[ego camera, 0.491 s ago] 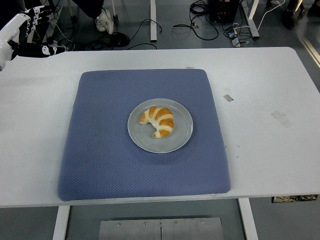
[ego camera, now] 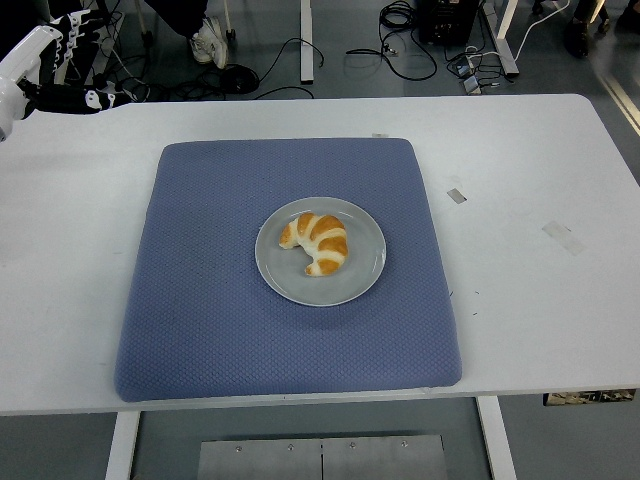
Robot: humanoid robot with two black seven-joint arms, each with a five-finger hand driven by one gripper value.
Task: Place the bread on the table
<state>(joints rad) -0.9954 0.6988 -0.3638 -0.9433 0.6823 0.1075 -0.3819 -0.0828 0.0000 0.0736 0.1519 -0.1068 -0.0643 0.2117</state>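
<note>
Bread (ego camera: 316,242): 1 crescent-shaped roll, golden-brown crust with pale bands, lying in the middle of a round, smooth grey plate (ego camera: 366,275). Plate sits centred on a square blue mat (ego camera: 200,320) with rounded corners and a dimpled weave, laid on the white table (ego camera: 530,300). Left hand (ego camera: 45,75) at the far left corner, white and black, fingers (ego camera: 100,99) loosely extended and holding nothing; bread is well apart from them, down and rightward. Versus 0.5 s earlier: hand edged slightly outward; bread, plate, mat unchanged.

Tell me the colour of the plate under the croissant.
Light grey plate, plain, no pattern; it shows best in the head view.
</note>
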